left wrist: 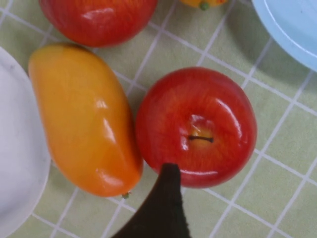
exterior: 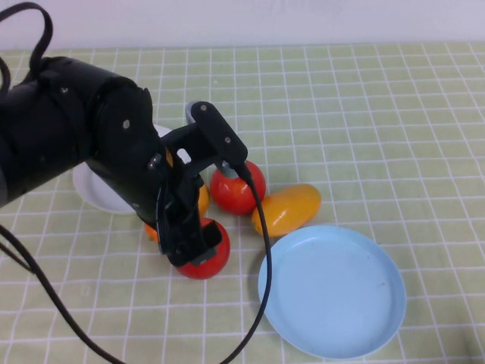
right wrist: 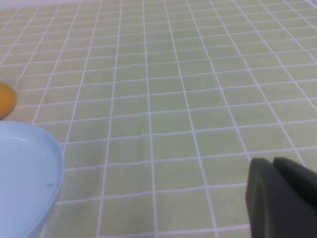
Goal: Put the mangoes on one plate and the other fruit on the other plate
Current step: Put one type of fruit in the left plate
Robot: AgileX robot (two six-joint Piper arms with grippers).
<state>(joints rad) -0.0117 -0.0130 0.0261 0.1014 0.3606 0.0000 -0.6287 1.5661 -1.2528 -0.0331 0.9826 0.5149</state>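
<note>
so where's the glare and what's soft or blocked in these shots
High view: the left arm blocks most of the white plate; the left pincer sits over the near apple. Left wrist view: white glare on that apple and the mango; one dark finger is blurred. Right wrist view: the right pincer is soft beside the blue plate, lighting even.

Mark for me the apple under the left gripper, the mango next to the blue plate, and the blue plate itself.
Near apple (left wrist: 195, 126): left wrist view, top face by the stem.
Right mango (exterior: 288, 209): high view, middle of its skin.
Blue plate (exterior: 333, 292): high view, bare plate floor.
</note>
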